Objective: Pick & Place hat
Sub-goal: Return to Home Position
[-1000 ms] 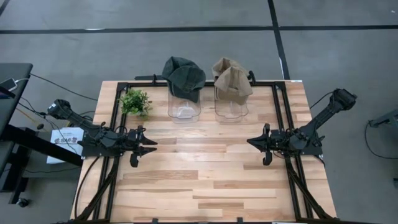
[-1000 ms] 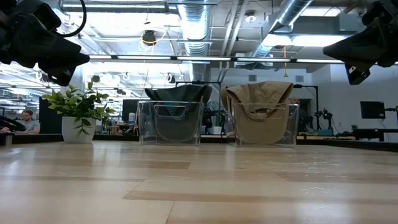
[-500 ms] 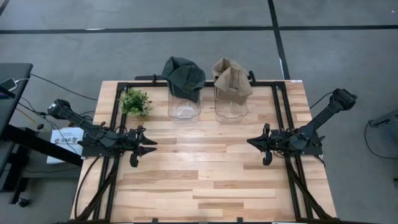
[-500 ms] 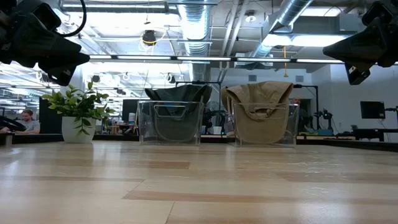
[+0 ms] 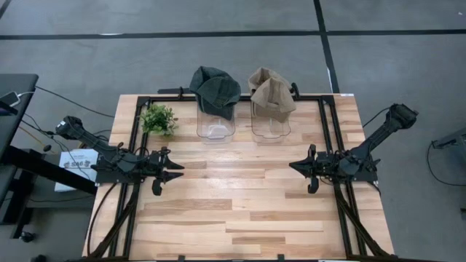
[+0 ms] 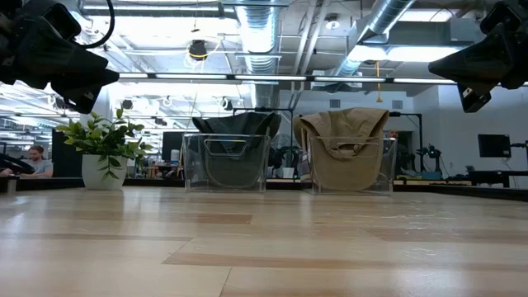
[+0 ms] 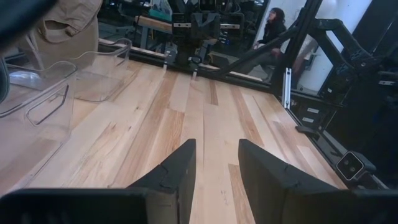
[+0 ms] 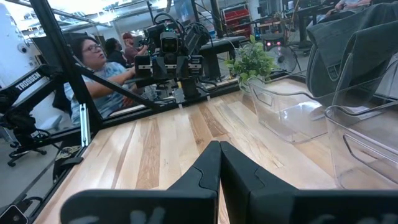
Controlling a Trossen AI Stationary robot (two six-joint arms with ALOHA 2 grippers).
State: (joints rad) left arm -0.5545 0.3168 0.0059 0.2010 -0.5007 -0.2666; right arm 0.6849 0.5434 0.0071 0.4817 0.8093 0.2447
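A dark green cap point(image 5: 215, 90) drapes over the far rim of the left clear bin point(image 5: 215, 124); a tan hat point(image 5: 271, 94) drapes over the far rim of the right clear bin point(image 5: 271, 124). In the low view the green cap point(image 6: 233, 125) and the tan hat point(image 6: 344, 132) hang partly into their bins. My left gripper point(image 5: 179, 167) hovers above the table's left side, open, its fingers point(image 7: 180, 168) apart over bare wood. My right gripper point(image 5: 293, 167) hovers above the right side, shut, its fingers point(image 8: 208, 165) together. Both point toward the table's middle and hold nothing.
A small potted plant point(image 5: 158, 118) stands near the far left corner, left of the bins. A black frame point(image 5: 329, 131) runs along the table's sides and far edge. Bare wood point(image 5: 237, 196) lies between the grippers and toward the near edge. A person point(image 8: 99, 68) sits beyond the table.
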